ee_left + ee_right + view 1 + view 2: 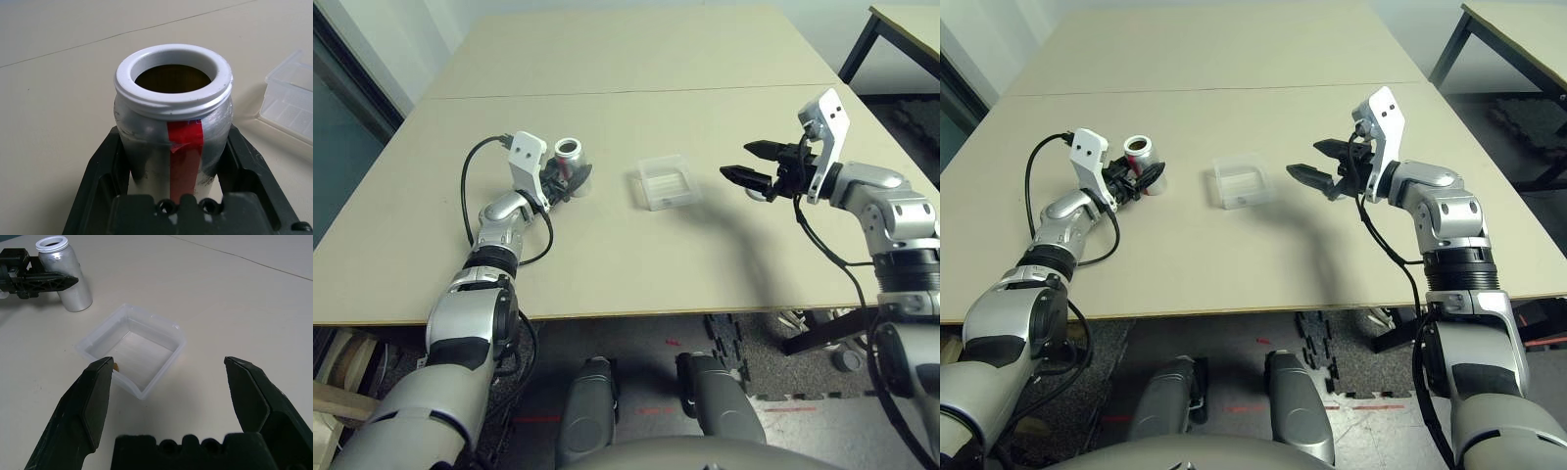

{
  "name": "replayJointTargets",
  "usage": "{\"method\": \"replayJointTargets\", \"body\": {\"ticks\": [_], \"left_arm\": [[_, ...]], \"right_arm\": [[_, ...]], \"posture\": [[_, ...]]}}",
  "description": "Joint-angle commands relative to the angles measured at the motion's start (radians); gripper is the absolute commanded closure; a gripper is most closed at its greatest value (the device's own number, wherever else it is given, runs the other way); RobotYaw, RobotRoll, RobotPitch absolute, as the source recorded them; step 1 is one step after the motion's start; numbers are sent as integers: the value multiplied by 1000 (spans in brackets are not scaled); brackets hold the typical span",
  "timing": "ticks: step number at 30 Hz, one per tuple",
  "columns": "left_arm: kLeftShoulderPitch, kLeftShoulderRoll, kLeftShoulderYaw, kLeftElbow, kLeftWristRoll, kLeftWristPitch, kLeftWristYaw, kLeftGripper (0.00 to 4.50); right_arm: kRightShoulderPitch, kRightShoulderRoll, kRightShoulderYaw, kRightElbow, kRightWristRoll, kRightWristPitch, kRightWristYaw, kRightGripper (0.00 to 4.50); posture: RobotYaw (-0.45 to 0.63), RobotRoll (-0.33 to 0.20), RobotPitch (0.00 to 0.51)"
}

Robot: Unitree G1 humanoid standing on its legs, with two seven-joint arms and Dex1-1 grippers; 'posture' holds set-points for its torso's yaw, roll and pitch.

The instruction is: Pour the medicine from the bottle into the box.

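The pale beige table [607, 245] stands in a plain room, with a second table joined behind it and a dark-legged one at the far right corner. Nearest the front edge nothing lies. Further in, about the middle of the table, sits the box [664, 182], and the right gripper [751, 164] hovers just beside it toward the right edge, its fingers spread wide and holding nothing. Toward the left edge, the left gripper [570, 182] is closed around the bottle [571, 164], which stands upright, uncapped, on the table.

I judge the grasp is made and the pouring is done. Next the bottle must be let go and left standing on the table.

The left wrist view shows the dark inside of the bottle's mouth. The right wrist view shows a small amber thing at the box's near wall; what it is, I cannot tell.
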Motion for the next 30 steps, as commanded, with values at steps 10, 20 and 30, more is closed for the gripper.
{"method": "replayJointTargets", "body": {"ticks": [10, 20, 30], "left_arm": [[72, 3, 2, -48, -44, 57, -89, 25], [213, 47, 1, -269, -72, 116, -145, 25], [404, 146, 52, -588, -159, 275, -113, 25]], "right_arm": [[6, -18, -17, -21, 16, 6, -2, 0], [-1, -21, -18, 13, 12, -12, 2, 0], [8, -10, -32, 31, 15, -19, -17, 0]], "posture": [[-111, 0, 128], [-75, 0, 135], [-39, 0, 147]]}}
